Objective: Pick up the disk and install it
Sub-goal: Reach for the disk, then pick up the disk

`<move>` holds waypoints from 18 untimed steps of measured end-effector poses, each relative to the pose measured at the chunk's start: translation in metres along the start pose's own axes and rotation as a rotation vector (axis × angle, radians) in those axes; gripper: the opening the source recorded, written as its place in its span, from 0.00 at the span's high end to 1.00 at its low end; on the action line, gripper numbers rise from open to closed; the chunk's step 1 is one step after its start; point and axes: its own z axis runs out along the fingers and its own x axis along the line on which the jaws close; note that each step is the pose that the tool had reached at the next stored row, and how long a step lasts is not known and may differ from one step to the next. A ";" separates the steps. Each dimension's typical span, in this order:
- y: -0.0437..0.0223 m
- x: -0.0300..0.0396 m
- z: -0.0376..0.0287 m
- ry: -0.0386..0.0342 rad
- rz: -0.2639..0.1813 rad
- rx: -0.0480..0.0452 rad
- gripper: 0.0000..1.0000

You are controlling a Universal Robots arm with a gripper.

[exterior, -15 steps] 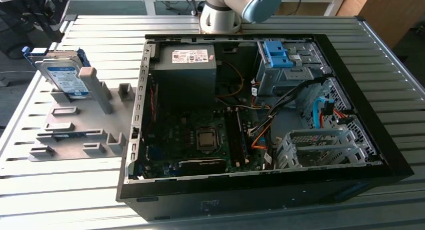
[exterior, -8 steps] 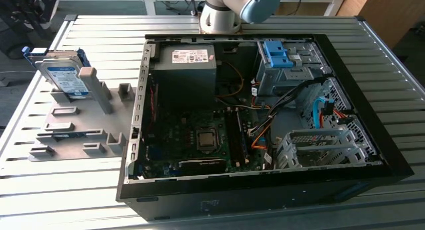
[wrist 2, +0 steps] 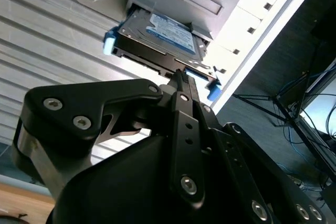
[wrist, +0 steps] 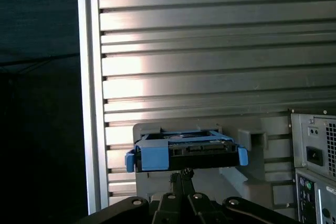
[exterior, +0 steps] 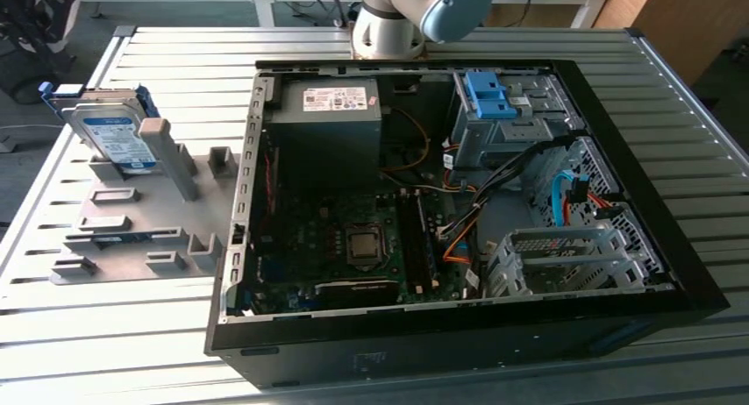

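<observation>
Disk (exterior: 115, 135) on edge in fixture (exterior: 150, 219)

Ribbed metal surface (exterior: 175, 54), loaded.
An open computer case (exterior: 468, 344) lies on its side; a grey holder plate (exterior: 153, 214) sits beside it at the exterior view's left.

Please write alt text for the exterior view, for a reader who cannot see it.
An open computer case lies on a slatted metal table, its parts exposed. At the exterior view's left, the disk stands on edge in a grey holder.
</observation>
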 end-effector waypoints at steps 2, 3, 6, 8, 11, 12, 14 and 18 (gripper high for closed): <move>-0.0001 0.0033 0.0002 0.0003 0.000 0.0001 0.89; -0.0002 0.0033 0.0002 0.0003 0.000 0.0001 0.89; -0.0002 0.0038 0.0003 0.0002 0.000 0.0000 0.89; -0.0002 0.0040 0.0003 0.0002 0.000 0.0001 0.89; -0.0002 0.0041 0.0003 0.0002 0.000 0.0001 0.89; -0.0002 0.0042 0.0003 0.0002 0.000 0.0001 0.89; -0.0002 0.0042 0.0003 0.0003 0.000 0.0001 0.89; -0.0002 0.0043 0.0003 0.0006 -0.007 0.0000 0.89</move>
